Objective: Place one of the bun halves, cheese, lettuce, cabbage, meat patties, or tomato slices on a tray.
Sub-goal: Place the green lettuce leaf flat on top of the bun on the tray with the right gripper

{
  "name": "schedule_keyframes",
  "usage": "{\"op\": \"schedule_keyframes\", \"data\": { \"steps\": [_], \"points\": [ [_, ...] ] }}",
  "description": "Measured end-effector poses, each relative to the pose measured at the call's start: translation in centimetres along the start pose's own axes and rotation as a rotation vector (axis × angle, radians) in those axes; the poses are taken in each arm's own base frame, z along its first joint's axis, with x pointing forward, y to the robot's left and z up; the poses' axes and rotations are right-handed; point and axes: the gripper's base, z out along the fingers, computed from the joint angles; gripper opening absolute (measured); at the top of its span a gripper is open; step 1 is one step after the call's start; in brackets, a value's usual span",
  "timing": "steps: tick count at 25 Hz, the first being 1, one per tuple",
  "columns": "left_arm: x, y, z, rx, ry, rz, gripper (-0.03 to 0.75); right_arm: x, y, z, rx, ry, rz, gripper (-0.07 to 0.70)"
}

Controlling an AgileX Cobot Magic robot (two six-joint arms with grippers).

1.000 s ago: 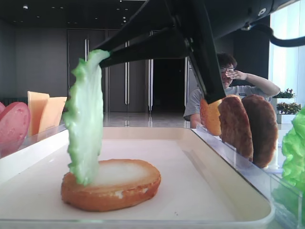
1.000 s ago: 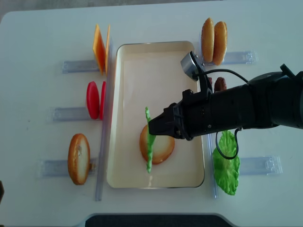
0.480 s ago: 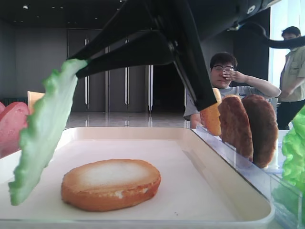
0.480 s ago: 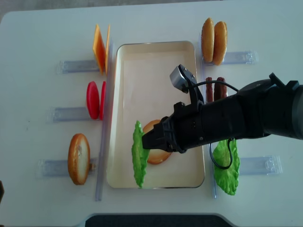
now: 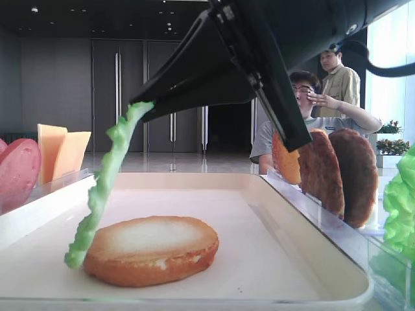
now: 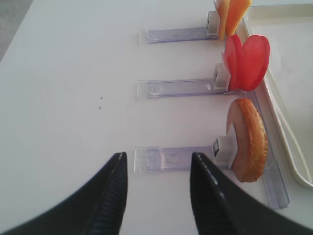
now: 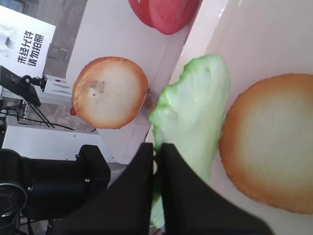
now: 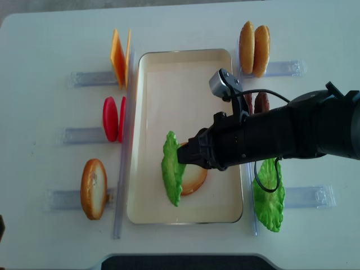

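Observation:
My right gripper (image 8: pixel 181 154) is shut on the top edge of a bright-green lettuce (image 8: pixel 171 169) leaf over the cream tray (image 8: pixel 180 84). The leaf (image 5: pixel 107 188) hangs slanted, and its lower end reaches the left edge of a bun half (image 5: pixel 152 249) lying toasted face up on the tray (image 5: pixel 259 220). In the right wrist view the lettuce (image 7: pixel 195 112) shows beside that bun half (image 7: pixel 271 161), pinched between the dark fingers of the gripper (image 7: pixel 157 149). My left gripper (image 6: pixel 157 157) stands open over the white table, holding nothing.
Clear racks flank the tray. On the left stand cheese (image 8: pixel 119 56), tomato slices (image 8: pixel 114 118) and a bun half (image 8: pixel 93 188). On the right are bun halves (image 8: pixel 254 40), meat patties (image 8: pixel 256 101) and another lettuce leaf (image 8: pixel 268 197). People stand behind the table.
The lettuce first swung out left of the bun half, then back toward it. My right gripper stayed shut on it and moved a little down. The bun half did not move.

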Motion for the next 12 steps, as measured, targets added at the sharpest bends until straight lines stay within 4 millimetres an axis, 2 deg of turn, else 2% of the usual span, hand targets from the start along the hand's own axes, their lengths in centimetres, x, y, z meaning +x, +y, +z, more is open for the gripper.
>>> {"op": "schedule_keyframes", "data": {
  "steps": [12],
  "points": [
    [0.0,0.0,0.0,0.000,0.000,0.000,0.327,-0.6,-1.2,-0.6,0.071,-0.027,-0.024,0.017]
  ]
}}
